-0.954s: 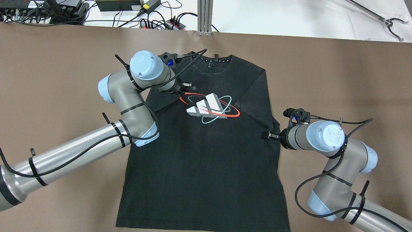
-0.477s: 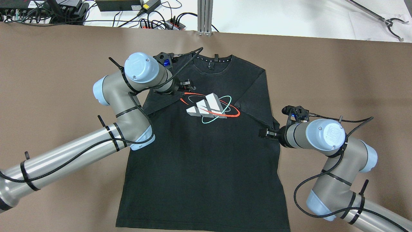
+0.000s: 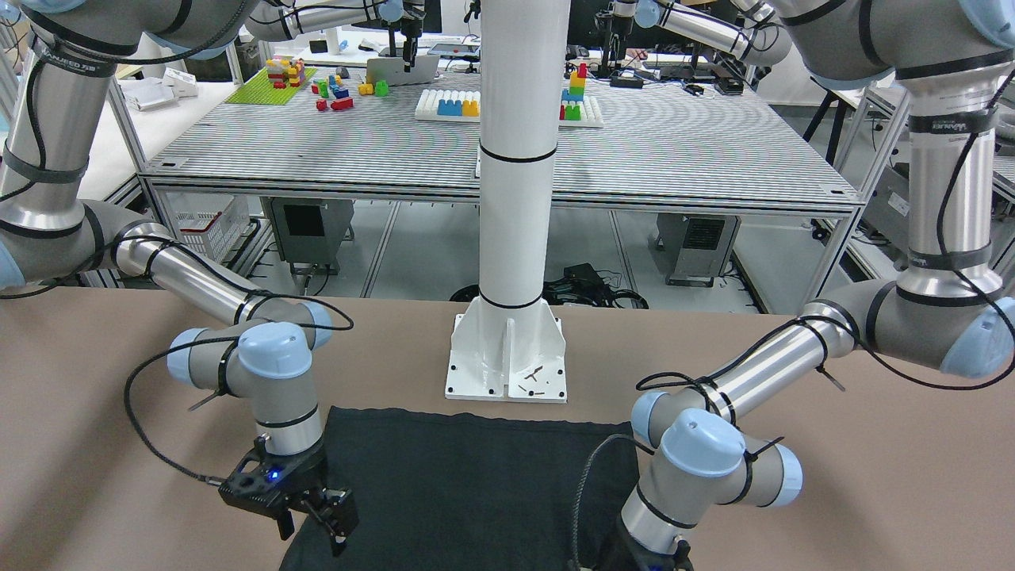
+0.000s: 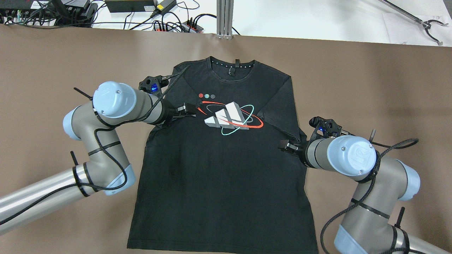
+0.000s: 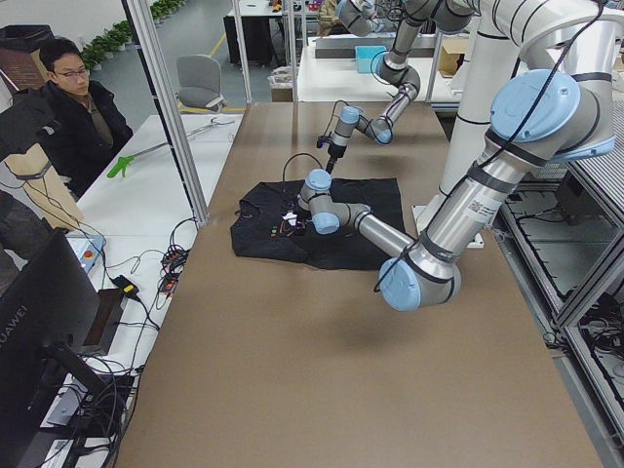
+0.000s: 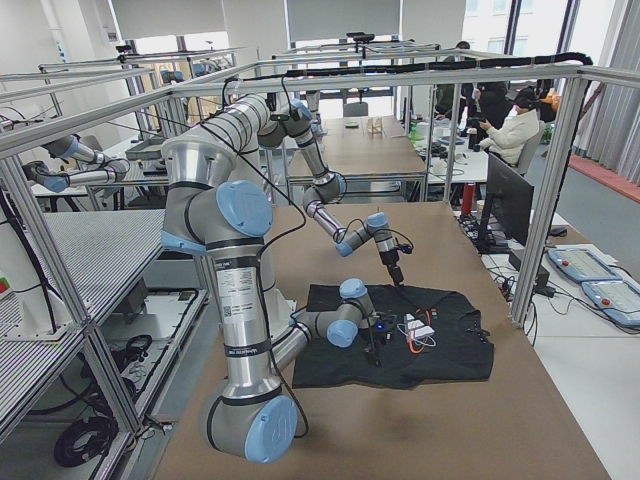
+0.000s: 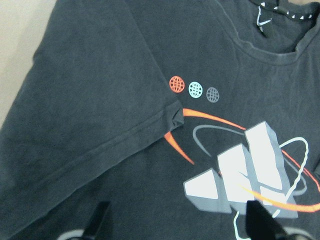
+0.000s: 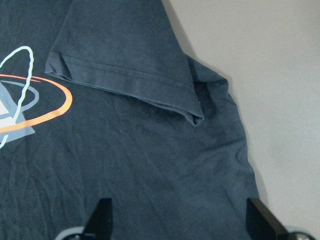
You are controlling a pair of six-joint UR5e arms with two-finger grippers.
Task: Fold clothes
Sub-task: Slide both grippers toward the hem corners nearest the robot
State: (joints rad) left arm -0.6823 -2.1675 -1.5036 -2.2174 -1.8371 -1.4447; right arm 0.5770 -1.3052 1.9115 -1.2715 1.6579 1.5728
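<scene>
A black shirt [image 4: 219,169] lies flat and face up on the brown surface [image 4: 370,88], its collar [image 4: 232,65] at the far edge from the robot and its hem toward the robot, near the base plate [image 3: 507,357] of the white pillar [image 3: 515,198]. Both sleeves are folded inward over the chest. The left-side sleeve [image 7: 100,110] lies with its hemmed cuff slanting up to a corner that ends just beside three small round marks [image 7: 194,89] and touches the red arc of the printed logo [image 4: 231,118]. The right-side sleeve [image 8: 125,65] lies over its own side of the chest, and its cuff corner points toward the shirt's wrinkled side edge. The left hand [image 4: 189,107] hangs over the folded left-side sleeve, beside the logo; its fingertips [image 7: 100,220] stand wide apart with only fabric showing between them, so it grips nothing. The right hand [image 4: 285,145] is over the shirt's right edge, below the folded right-side sleeve, with its fingertips [image 8: 102,212] likewise spread and empty. Neither hand touches the cloth. A person [image 5: 73,107] sits beyond the far side of the surface.
</scene>
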